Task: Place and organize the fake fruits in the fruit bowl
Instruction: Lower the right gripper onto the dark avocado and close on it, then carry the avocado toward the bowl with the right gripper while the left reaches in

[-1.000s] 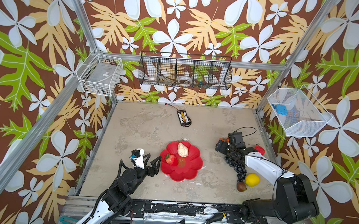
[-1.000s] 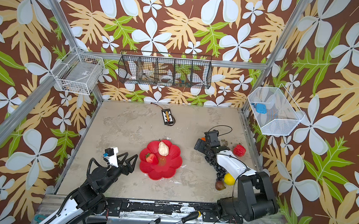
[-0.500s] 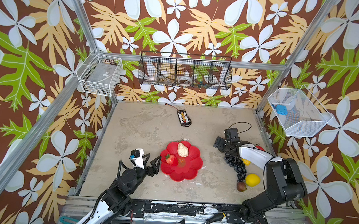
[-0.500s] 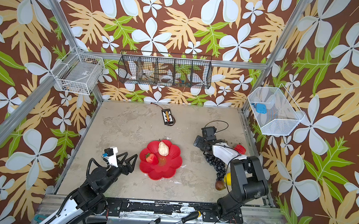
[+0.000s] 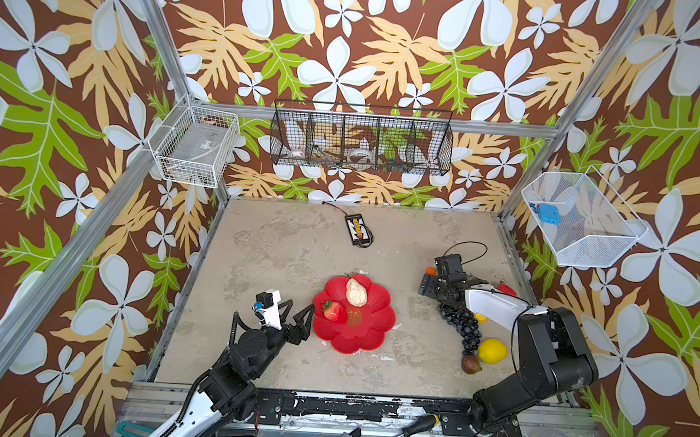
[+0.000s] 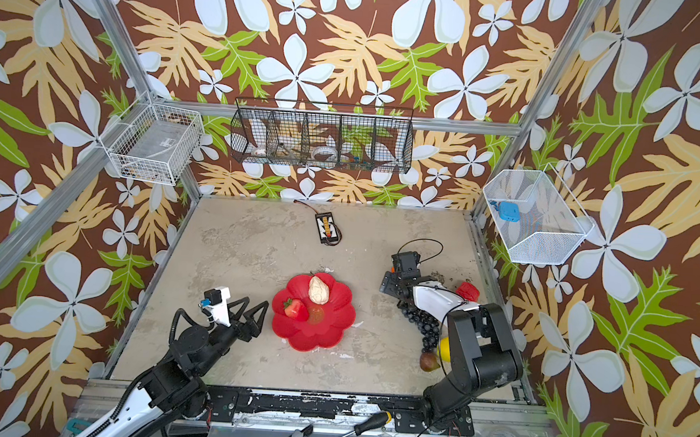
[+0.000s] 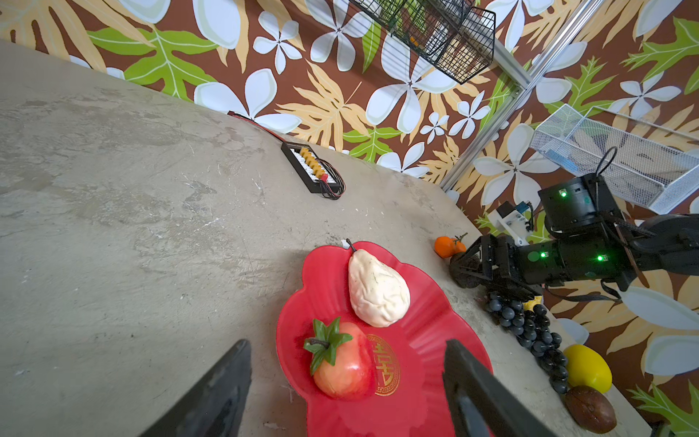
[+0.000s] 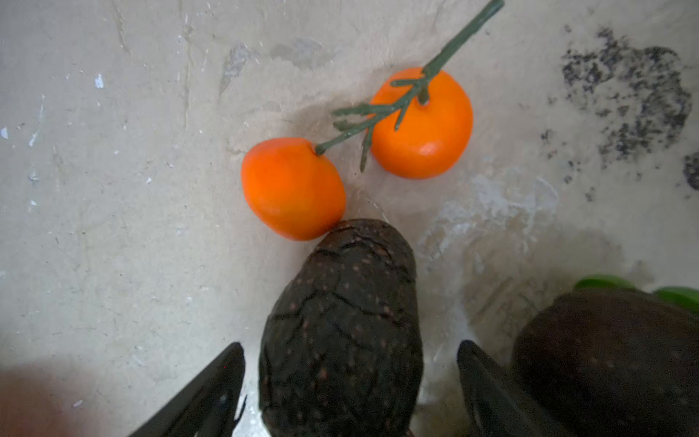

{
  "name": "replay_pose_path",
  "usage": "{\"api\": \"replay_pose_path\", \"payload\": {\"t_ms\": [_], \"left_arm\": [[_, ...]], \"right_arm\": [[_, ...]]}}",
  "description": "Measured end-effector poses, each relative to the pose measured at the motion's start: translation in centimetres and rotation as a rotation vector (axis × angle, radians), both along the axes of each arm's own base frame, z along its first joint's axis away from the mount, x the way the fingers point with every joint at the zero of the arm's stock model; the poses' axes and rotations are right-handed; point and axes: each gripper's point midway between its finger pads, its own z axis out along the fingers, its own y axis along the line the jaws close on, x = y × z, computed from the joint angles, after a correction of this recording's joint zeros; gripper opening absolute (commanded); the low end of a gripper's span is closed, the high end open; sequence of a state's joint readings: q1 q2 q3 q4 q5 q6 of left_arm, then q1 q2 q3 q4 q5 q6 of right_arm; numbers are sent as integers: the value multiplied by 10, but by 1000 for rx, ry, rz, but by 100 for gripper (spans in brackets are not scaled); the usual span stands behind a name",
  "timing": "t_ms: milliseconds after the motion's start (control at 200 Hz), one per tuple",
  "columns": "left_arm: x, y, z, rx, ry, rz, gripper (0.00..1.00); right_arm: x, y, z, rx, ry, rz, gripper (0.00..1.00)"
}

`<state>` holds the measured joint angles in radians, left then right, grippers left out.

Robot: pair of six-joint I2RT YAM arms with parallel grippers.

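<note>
— Which step are you working?
— I'm going for the avocado (image 8: 340,325), lying on the desk well right of the fruit bowl (image 5: 370,333). The right jaws are standing spread on either side of it, gripping nothing yet. Its tip is touching an orange (image 8: 293,187).
— And next?
— I'm judging it calls for a squeeze, a clean lift, then a carry to a bare petal beside the strawberry (image 5: 333,311). The left jaws are hanging wide and empty at the bowl's rim.
</note>
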<state>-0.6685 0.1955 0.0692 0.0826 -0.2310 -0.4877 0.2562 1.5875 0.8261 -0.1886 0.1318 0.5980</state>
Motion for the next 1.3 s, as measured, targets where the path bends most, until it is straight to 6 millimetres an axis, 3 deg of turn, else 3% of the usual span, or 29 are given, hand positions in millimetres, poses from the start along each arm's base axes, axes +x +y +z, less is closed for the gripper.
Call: {"api": "replay_pose_path", "payload": {"t_ms": [515,971,1081,1296], "left_arm": [[0,0,-2,1,1,0,81],[0,0,-4,5,6,0,81],[1,-1,-6,10,13,0,81],[4,-7,-17,30,52,-16,81]], "right_arm": [[12,2,-1,-44,-20,39,60],[8,12,20,-40,-79,89,56],[0,25,34,-5,-126,136,56],[-30,75,65,83,-255,319,55]]}}
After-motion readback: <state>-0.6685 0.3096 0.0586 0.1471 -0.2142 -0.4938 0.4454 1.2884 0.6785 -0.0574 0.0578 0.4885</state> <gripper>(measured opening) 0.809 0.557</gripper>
